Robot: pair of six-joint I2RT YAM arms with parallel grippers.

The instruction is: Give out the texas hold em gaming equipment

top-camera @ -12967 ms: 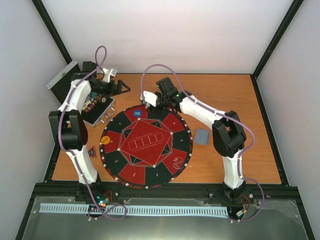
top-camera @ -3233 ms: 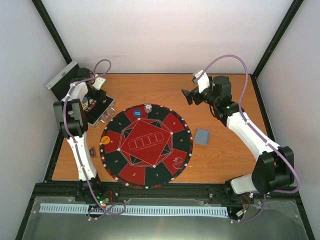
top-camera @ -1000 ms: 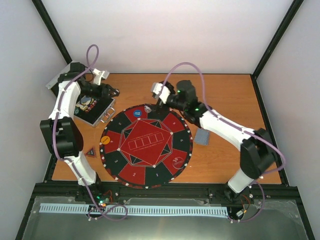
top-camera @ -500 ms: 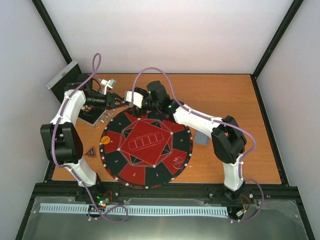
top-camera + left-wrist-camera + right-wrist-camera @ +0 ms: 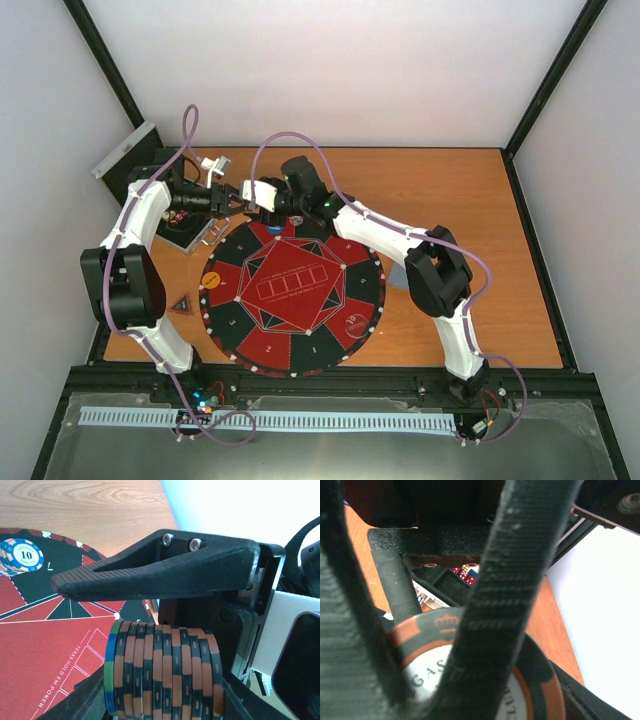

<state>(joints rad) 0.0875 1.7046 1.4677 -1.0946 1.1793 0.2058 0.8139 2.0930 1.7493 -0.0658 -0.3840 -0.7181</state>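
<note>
My left gripper (image 5: 162, 702) is shut on a sideways stack of orange-and-black chips (image 5: 162, 667) with one green-blue chip at its left end. It hangs over the far left rim of the round mat (image 5: 290, 300). My right gripper (image 5: 252, 194) meets the left gripper (image 5: 234, 198) there. One right finger (image 5: 160, 575) lies just above the stack with a gap showing. In the right wrist view the end chip's face (image 5: 427, 680) fills the space behind my right fingers (image 5: 505, 590). A blue chip stack marked 10 (image 5: 22, 557) sits on the mat.
The open silver case (image 5: 185, 228) lies left of the mat, dice showing inside it (image 5: 470, 575). An orange chip (image 5: 211, 281) rests on the mat's left rim and a dark triangular marker (image 5: 181, 305) lies beside it. A clear button (image 5: 355, 322) sits lower right.
The right arm swung left along the mat's far edge to the left gripper, its jaws widening. The left gripper came in open and took the chip stack from the right gripper.
</note>
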